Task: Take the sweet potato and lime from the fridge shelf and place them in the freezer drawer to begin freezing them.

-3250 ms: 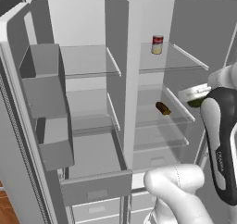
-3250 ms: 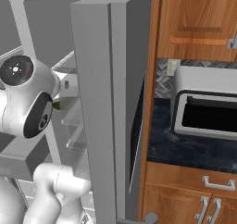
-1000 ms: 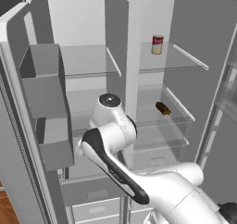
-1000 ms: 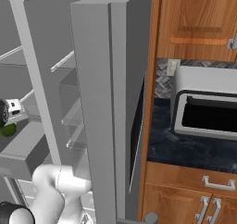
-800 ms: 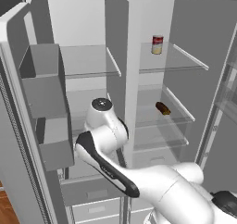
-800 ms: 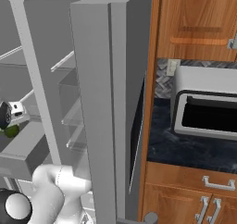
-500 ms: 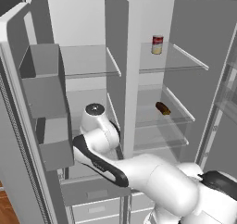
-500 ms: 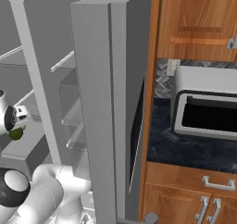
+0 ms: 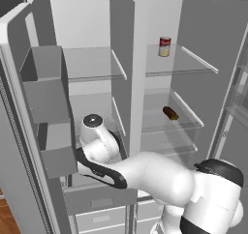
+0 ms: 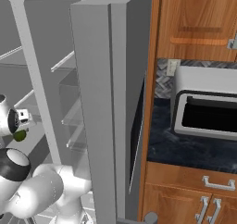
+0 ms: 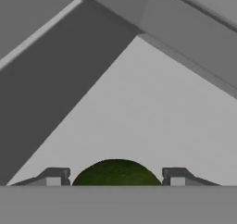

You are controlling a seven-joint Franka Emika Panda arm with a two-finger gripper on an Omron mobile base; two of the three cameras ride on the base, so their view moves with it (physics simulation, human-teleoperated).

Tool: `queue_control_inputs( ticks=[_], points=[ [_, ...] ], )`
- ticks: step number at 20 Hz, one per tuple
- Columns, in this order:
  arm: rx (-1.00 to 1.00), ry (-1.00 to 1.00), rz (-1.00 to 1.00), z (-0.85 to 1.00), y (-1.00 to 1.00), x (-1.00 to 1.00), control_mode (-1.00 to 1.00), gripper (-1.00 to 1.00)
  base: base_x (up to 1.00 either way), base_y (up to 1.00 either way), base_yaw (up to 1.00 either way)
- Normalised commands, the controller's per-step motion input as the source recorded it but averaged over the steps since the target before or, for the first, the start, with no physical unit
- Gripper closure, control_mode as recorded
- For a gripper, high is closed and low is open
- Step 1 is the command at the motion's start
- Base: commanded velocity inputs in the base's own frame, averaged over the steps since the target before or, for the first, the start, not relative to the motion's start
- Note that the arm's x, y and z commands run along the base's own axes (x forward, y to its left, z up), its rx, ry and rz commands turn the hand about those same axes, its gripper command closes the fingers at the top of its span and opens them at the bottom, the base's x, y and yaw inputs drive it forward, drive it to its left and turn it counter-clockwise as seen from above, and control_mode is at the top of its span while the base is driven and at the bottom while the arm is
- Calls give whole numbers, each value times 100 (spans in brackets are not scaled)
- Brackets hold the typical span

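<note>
- In the hand view, the lime (image 11: 116, 172) sits between the two fingertips (image 11: 54, 177) of the end effector (image 11: 112, 177), jaws closed on it.
- In the right base view the lime (image 10: 19, 135) shows as a small green ball just under the end effector (image 10: 23, 123), at the far left.
- Change: a few seconds ago the arm was over at the right-hand shelves by the lime. Since then it has swung left and dropped low into the left compartment, taking the lime with it. The jaws have stayed closed on it over the last second.
- In the left base view the arm now bends down just above the freezer drawer (image 9: 99, 198), whose grey front panel shows below it.
- The hand view looks down on a pale flat floor with grey walls, which we judge is the drawer interior.
- Meaning: the lime is still held in the jaws, and is not being released.
- The sweet potato (image 9: 169, 113) still lies on the middle right fridge shelf (image 9: 186, 124), untouched, well apart from the arm. That's the second half of the task, not started.
- The red-and-white can (image 9: 164, 46) stands on the top right shelf, same as before; not part of the task.
</note>
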Motion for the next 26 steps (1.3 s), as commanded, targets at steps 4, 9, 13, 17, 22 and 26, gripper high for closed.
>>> queue_control_inputs(
  ticks=[4, 9, 13, 17, 22, 26],
  points=[
    [0, -2, 0, -3, 0, 1, -100, -100, 0, 0, 0],
    [2, 0, 0, 0, 0, 0, -100, -100, 0, 0, 0],
    [9, 0, -3, 24, 0, -16, -100, -100, 0, 0, 0],
    [17, -6, -13, 83, -2, -73, -100, -100, 0, 0, 0],
    [13, -5, -16, 66, -54, -100, -100, -100, 0, 0, 0],
    [10, -8, -19, 45, -92, -100, -100, -100, 0, 0, 0]
  ],
)
